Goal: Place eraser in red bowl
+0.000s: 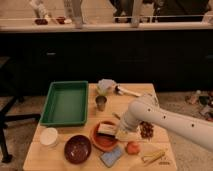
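Note:
The red bowl (100, 142) sits on the wooden table near its front, right of the dark maroon bowl (77, 148). The eraser (106, 129), a dark flat block with a pale side, lies over the red bowl's inside, near its right part. My gripper (119, 133) comes in from the right on a white arm and is at the bowl's right rim, right against the eraser. I cannot tell whether the eraser rests on the bowl or is still held.
A green tray (65, 102) stands at the back left and a white cup (49, 136) at the front left. A metal cup (101, 103), a white brush (108, 86), a blue-grey sponge (111, 156), an orange fruit (132, 148), a dark cluster (146, 130) and a yellow item (152, 157) surround the bowl.

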`<state>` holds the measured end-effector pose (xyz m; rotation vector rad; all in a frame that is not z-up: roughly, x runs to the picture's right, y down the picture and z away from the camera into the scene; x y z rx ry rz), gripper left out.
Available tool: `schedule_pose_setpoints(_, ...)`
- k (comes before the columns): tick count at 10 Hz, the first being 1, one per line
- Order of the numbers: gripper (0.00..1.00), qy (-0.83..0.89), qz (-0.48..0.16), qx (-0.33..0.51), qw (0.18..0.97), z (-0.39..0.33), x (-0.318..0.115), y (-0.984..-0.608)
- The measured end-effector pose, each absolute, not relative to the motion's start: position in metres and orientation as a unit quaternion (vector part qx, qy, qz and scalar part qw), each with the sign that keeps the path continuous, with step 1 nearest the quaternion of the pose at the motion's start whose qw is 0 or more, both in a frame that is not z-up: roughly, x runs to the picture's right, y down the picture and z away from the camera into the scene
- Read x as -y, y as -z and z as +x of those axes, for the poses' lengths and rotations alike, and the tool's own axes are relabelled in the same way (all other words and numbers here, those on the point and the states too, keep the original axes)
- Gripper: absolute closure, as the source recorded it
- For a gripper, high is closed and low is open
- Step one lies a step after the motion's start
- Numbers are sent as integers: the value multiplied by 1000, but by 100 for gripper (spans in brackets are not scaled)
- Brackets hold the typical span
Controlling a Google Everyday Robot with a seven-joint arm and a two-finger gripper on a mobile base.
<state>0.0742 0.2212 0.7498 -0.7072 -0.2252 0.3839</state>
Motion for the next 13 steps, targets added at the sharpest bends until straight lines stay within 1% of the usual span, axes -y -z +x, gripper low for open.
schedule_pose_setpoints(1,100,-187,-343,109,914,74,-221,-750)
schedule_pose_setpoints(2,98,-187,-343,109,914,75,-221,-750)
schedule_pose_setpoints(3,91,-187,-344,109,914,75,-222,-750)
schedule_pose_setpoints(5,70,-187,-344,109,914,75,-222,-750)
schedule_pose_setpoints(6,58,-188,-344,109,914,75,-222,-750)
schedule_pose_setpoints(8,42,-187,-344,109,914,75,-222,-750)
schedule_pose_setpoints(9,28,-188,-344,109,914,75,-222,-750)
schedule_pose_setpoints(10,22,-188,-344,109,914,75,-222,-750)
schedule_pose_setpoints(11,20,-188,-344,109,914,75,-222,-750)
schedule_pose_setpoints(13,20,-188,-344,109,914,75,-222,-750)
